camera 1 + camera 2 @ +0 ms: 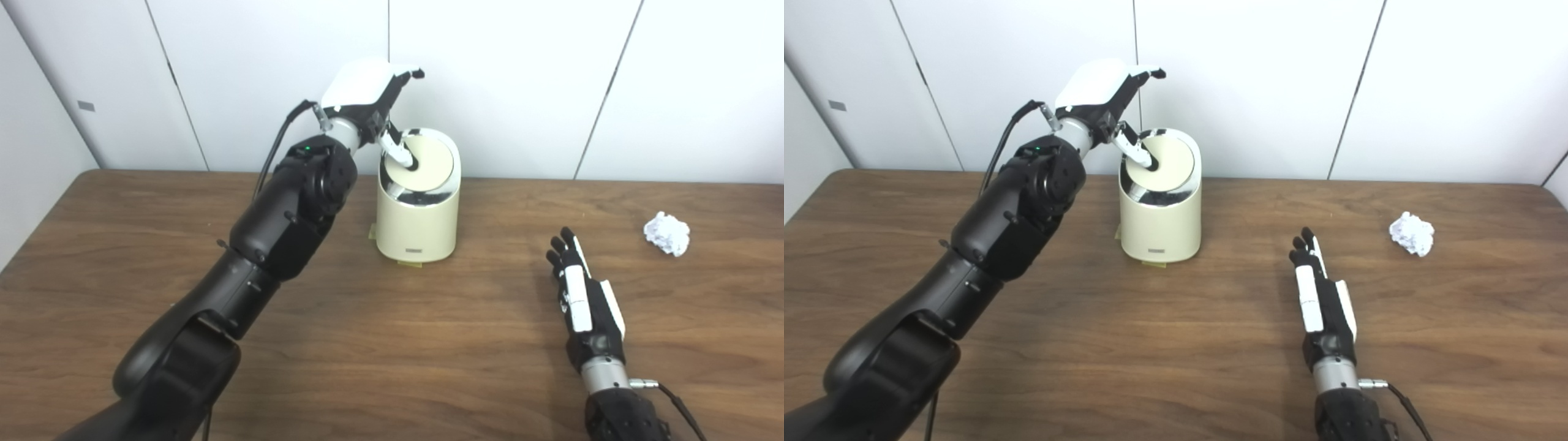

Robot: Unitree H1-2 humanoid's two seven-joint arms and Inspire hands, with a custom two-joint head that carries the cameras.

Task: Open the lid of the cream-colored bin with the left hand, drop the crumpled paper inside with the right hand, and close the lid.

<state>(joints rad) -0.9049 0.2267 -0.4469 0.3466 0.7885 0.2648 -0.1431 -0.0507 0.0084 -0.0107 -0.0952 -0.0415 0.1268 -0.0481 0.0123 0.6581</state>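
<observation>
Left hand (pixel 367 98): raised above and just behind the bin's top; fingers are spread and nothing is gripped, while one lower digit is pressed down onto the lid.
Left arm (pixel 282 214): a large black limb is extended from the lower left corner up to that hand.
Table (pixel 398 343): a brown wood-grain surface is spread beneath both hands.
Bin (pixel 418 223): cream-colored, upright, set directly below the left hand and well apart from the right hand, up and to its left.
Lid (pixel 425 162): a round disc is closed under the left hand's digit, and a dark shiny rim is shown at its near edge.
Right hand (pixel 582 294): laid flat near the tabletop, fingers extended and held together, nothing grasped.
Crumpled paper (pixel 666 233): a white ball is seen on the table, ahead and to the right of the right hand, not touched.
</observation>
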